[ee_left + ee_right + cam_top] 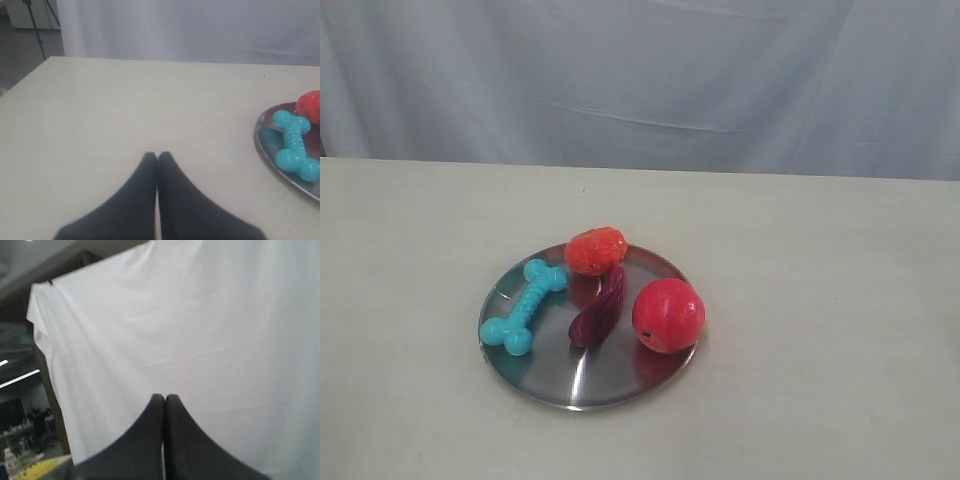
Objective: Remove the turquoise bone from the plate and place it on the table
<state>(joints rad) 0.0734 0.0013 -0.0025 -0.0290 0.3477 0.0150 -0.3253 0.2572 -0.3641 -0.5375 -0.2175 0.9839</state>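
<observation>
The turquoise bone (524, 306) lies on the left part of the round silver plate (620, 375), which rests on the pale beige table (820, 300). In the left wrist view the bone (294, 145) and the plate's rim (260, 145) show off to one side, well away from my left gripper (157, 156), which is shut and empty over bare table (125, 100). My right gripper (164, 398) is shut and empty too, pointing at the white backdrop. Neither gripper appears in the exterior view.
On the plate also sit an orange-red knobbly toy (596, 250), a dark purple elongated piece (598, 312) and a red ball (668, 315). A white curtain (640, 80) hangs behind the table's far edge. A tripod stands beyond the table corner (37, 25).
</observation>
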